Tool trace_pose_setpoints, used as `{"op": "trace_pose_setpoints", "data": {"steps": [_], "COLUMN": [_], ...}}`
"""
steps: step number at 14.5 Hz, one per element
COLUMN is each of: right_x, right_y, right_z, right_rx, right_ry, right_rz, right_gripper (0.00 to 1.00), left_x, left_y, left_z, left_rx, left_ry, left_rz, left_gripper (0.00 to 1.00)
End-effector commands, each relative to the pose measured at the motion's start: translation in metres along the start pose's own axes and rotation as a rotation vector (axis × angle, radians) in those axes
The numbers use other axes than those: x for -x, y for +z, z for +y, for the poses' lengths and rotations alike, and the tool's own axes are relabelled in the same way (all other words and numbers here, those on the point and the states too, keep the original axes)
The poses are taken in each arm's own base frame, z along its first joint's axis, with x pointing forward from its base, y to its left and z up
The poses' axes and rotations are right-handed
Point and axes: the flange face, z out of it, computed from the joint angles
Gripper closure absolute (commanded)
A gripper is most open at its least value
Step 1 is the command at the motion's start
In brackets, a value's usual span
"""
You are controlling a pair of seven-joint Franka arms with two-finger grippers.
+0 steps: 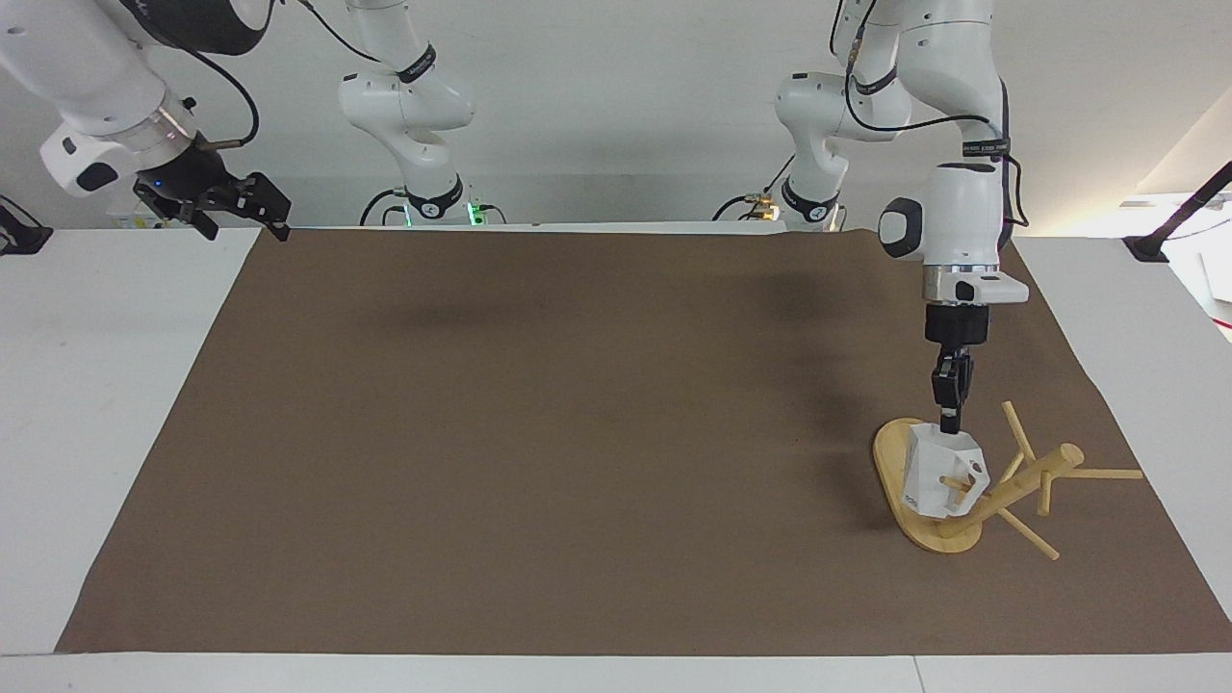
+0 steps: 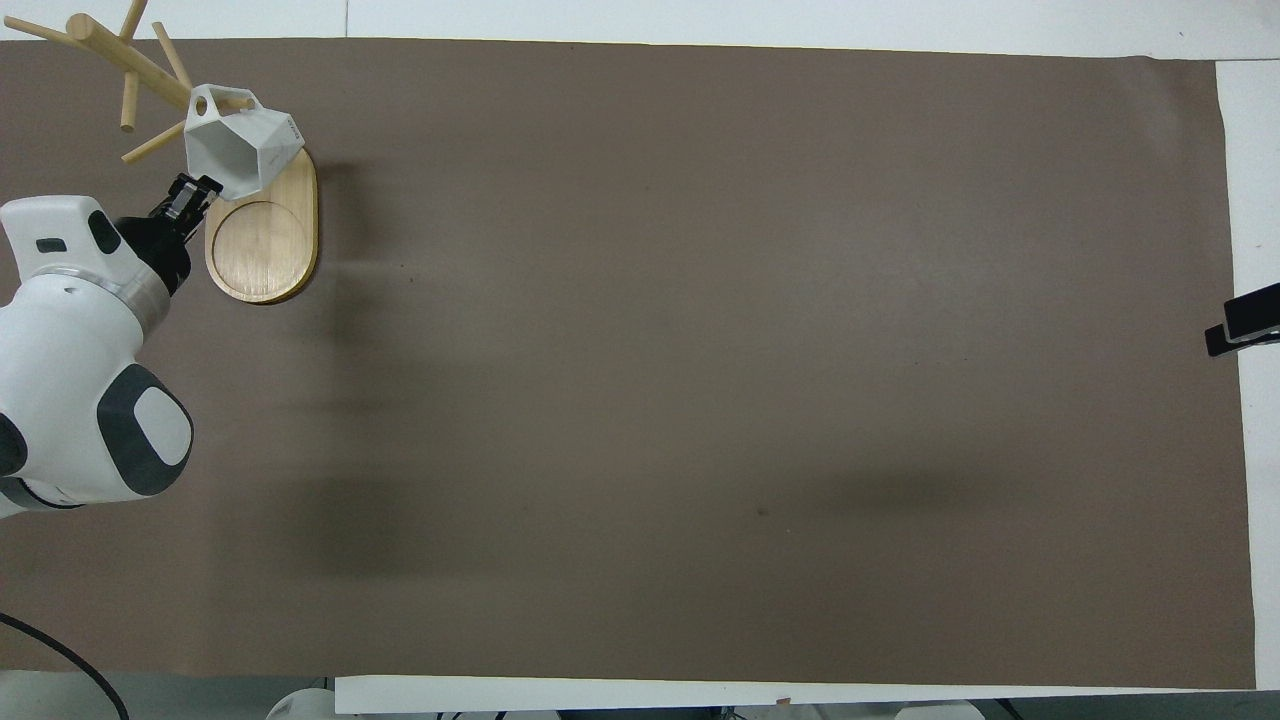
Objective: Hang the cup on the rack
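The white faceted cup [image 1: 926, 478] [image 2: 240, 150] hangs over the oval base of the bamboo rack [image 1: 890, 460] [image 2: 262, 240], tipped with its mouth up. A thin peg of the rack passes through the hole in the cup's handle. My left gripper [image 1: 949, 423] [image 2: 195, 190] points down at a slant and is shut on the cup's rim, on the side away from the handle. My right gripper [image 1: 217, 207] [image 2: 1243, 327] waits open and holding nothing, raised over the white tabletop at the right arm's end.
A brown mat [image 1: 539, 433] covers most of the white table [image 1: 87, 385]. The rack's post [image 1: 1011, 491] and its other pegs spread toward the left arm's end of the table, near the mat's edge.
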Motion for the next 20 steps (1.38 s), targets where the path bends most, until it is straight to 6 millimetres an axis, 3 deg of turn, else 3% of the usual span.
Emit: {"op": "trace_pose_setpoints", "data": {"steps": [1,5,7,9,11,15,17,20], "right_x": [0.006,0.006,0.006,0.006,0.006,0.006,0.006,0.006], "right_y": [0.010,0.009,0.009,0.009,0.009,0.009,0.009,0.009], "right_z": [-0.002,-0.007,-0.006,-0.006,-0.006,-0.006,-0.006,-0.006], "right_rx": [0.005,0.004,0.004,0.004,0.004,0.004,0.004,0.004], "right_ry": [0.015,0.005,0.007,0.007,0.005,0.007,0.007,0.007], "right_rz": [-0.010,-0.012,-0.012,-0.012,-0.012,-0.012,-0.012,-0.012], "right_gripper": [0.00,0.00,0.00,0.00,0.00,0.00,0.00,0.00], "left_x": [-0.011,0.002,0.008,-0.013,-0.049,-0.105,-0.118,-0.114], "left_y": [0.009,0.004,-0.017,-0.038,-0.067,-0.132,-0.137,-0.135], "left_z": [0.005,-0.007,-0.013,-0.006,0.017,0.065,0.079,0.078], "left_rx": [-0.047,-0.199,-0.266,-0.335,-0.437,-0.412,-0.409,-0.409], "left_ry": [0.070,0.152,0.277,0.331,0.516,0.733,0.753,0.754], "left_rz": [-0.043,-0.279,-0.467,-0.605,-0.684,-0.779,-0.763,-0.768], "left_gripper": [0.00,0.00,0.00,0.00,0.00,0.00,0.00,0.00]}}
